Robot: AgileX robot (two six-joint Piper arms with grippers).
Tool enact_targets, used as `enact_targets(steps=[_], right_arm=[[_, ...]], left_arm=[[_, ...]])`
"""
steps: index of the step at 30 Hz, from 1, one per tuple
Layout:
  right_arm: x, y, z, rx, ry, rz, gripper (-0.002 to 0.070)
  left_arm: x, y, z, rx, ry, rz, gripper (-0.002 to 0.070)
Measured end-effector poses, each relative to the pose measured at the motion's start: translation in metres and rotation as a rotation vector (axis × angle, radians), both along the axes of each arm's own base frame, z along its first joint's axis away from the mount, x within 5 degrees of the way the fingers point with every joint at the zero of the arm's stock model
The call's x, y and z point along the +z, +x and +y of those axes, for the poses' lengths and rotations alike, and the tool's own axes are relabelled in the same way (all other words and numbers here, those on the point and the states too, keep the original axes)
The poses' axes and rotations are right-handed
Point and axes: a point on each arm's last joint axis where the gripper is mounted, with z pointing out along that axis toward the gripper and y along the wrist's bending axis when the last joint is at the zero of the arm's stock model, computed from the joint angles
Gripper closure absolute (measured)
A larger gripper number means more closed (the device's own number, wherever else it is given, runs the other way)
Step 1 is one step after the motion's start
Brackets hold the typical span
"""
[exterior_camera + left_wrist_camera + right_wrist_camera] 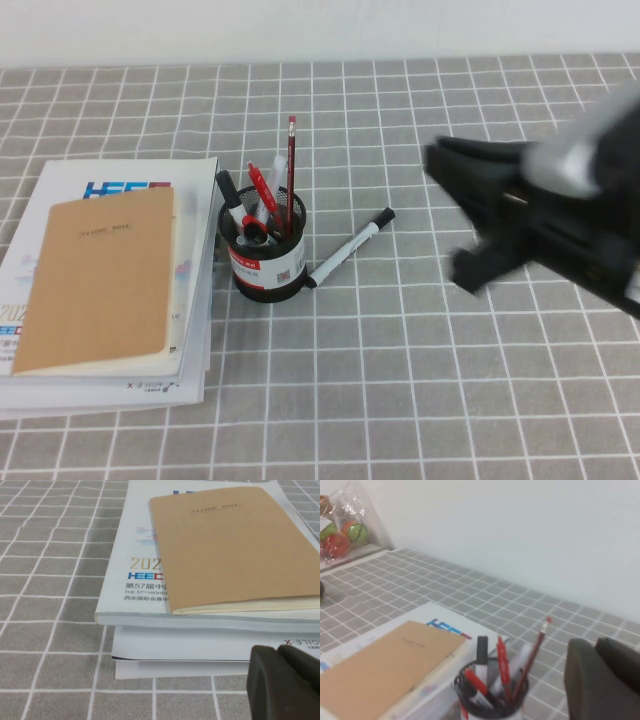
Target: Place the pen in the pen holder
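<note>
The pen (291, 165), thin and dark red with a pale tip, stands upright in the black mesh pen holder (268, 262) with several other pens. It also shows in the right wrist view (535, 655), leaning in the holder (470, 706). My right gripper (470, 215) is blurred, to the right of the holder and apart from it. Its fingers (585, 680) are pressed together and empty. My left gripper (277, 650) is shut and empty by the near edge of the book stack. It is out of the high view.
A white marker with a black cap (350, 248) lies on the cloth against the holder's right side. A stack of booklets topped by a brown notebook (110, 270) lies left of the holder. A bag of fruit (340, 525) sits far off.
</note>
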Motion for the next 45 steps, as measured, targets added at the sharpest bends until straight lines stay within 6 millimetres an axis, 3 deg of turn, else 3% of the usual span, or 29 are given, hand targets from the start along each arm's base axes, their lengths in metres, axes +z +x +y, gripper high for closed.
enact_targets(steps=[3,9,15,19,24,29,36,45], right_arm=[[0.001,-0.016,-0.015,-0.017,-0.009,0.012,0.0688],[-0.022,-0.041,-0.039,-0.053,-0.107,0.091,0.0688],[-0.027,-0.073,-0.067,-0.065,-0.101,0.046,0.0688],[-0.038,-0.091,-0.086,-0.104,-0.122,0.103,0.0688],[-0.056,-0.108,-0.12,-0.269,-0.105,0.122,0.0688],[-0.087,-0.125,-0.149,-0.494,-0.061,0.081,0.0689],[-0.127,-0.138,-0.16,-0.624,0.02,0.063,0.0688],[-0.147,-0.141,-0.16,-0.628,-0.018,0.215,0.0689]], left_arm=[[0.0,0.0,0.0,0.0,0.0,0.0,0.068],[0.0,0.0,0.0,0.0,0.0,0.0,0.068],[0.0,0.0,0.0,0.0,0.0,0.0,0.068],[0.0,0.0,0.0,0.0,0.0,0.0,0.068],[0.0,0.0,0.0,0.0,0.0,0.0,0.068],[0.0,0.0,0.0,0.0,0.0,0.0,0.068],[0.0,0.0,0.0,0.0,0.0,0.0,0.068],[0.0,0.0,0.0,0.0,0.0,0.0,0.068]])
